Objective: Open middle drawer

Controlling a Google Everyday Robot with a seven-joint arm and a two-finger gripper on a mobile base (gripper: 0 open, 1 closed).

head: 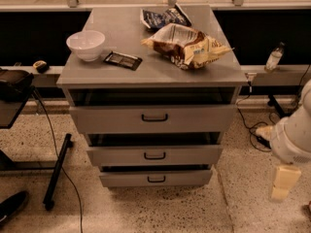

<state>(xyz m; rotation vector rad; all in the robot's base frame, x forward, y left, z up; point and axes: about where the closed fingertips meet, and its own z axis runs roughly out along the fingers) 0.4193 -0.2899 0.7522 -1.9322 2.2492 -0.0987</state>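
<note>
- Hand (284, 182): seen at about 4 o'clock, hung low off the white arm (293, 139), well apart from the drawers. Nothing is seen held in it, and it is fully opened. A long reach across is needed, so a misjudged height is the likeliest fault.
- Bottom drawer (121, 179): set at 6 o'clock, just beneath the target. Its handle could be taken by mistake if the hand is brought in too low.
- Middle drawer (121, 156): found just below centre, with a dark gap above its front, so it is judged slightly out. Its loop handle (154, 156) is small, and a shallow or skewed grip could be slipped off during the pull.
- Top drawer (112, 119): pushed out further and overhanging the middle one, so the arm could be knocked against its front.
- Bench (121, 67): if it is dragged rather than the drawer slid, the bowl (85, 44) at 11 o'clock and the chip bag (187, 45) at 12 o'clock could be shaken.
</note>
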